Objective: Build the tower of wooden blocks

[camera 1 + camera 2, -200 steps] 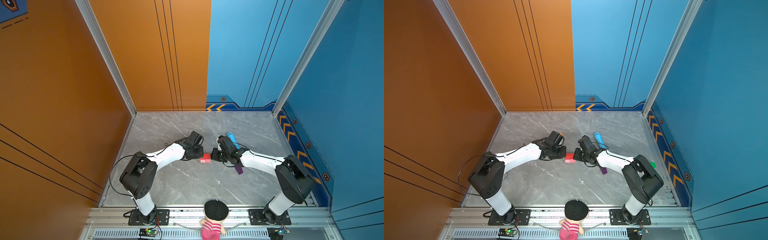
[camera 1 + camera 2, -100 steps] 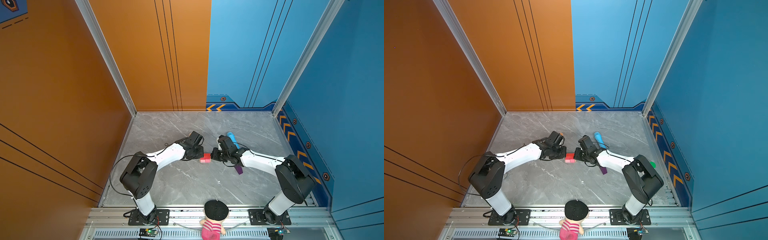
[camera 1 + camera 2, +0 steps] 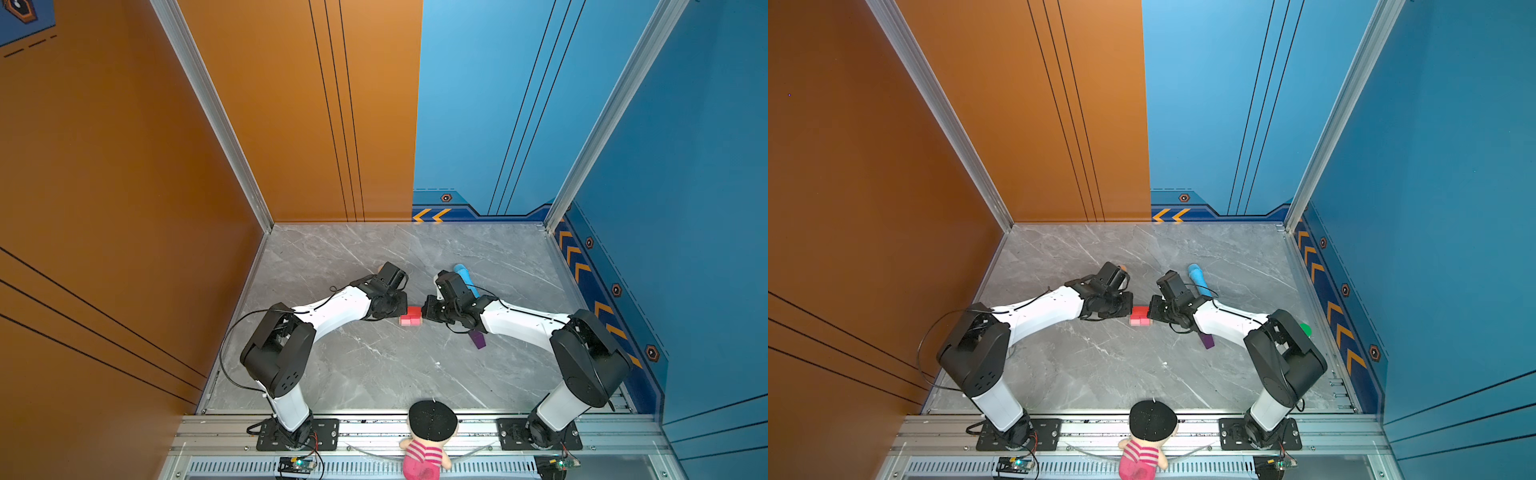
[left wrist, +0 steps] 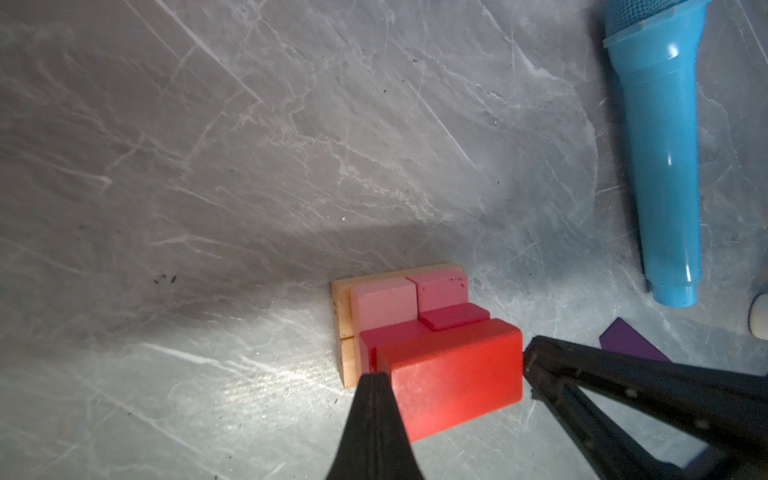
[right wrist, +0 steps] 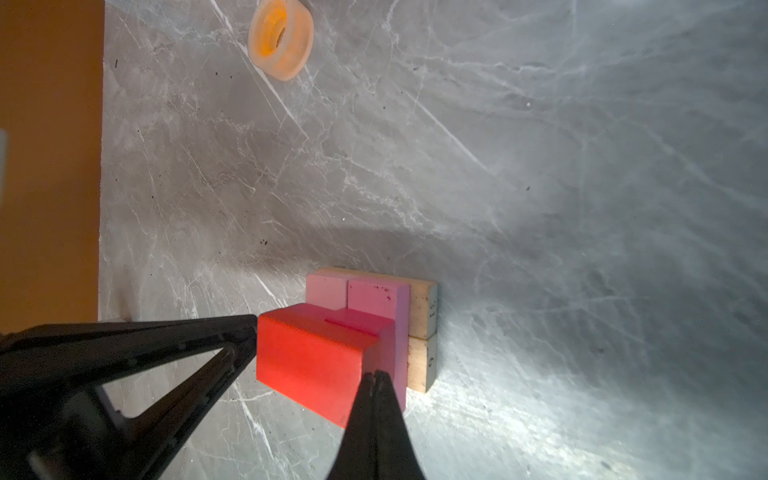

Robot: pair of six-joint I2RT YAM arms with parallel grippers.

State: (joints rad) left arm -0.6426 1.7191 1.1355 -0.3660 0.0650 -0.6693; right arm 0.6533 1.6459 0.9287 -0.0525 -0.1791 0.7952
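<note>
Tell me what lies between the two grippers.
The red brick, atop the block stack, lies between the shut left gripper and right gripper; each tip sits at one of its ends. Both wrist views show it.

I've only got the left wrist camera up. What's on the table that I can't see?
Observer: A small orange tape ring lies apart from the block stack; the right wrist view shows it.
Operator: Where's the rest of that purple piece?
Observer: In both top views the purple piece lies partly under the right arm.
Operator: Right gripper open or shut?
Observer: Shut; the right wrist view shows the right gripper touching the red brick.
</note>
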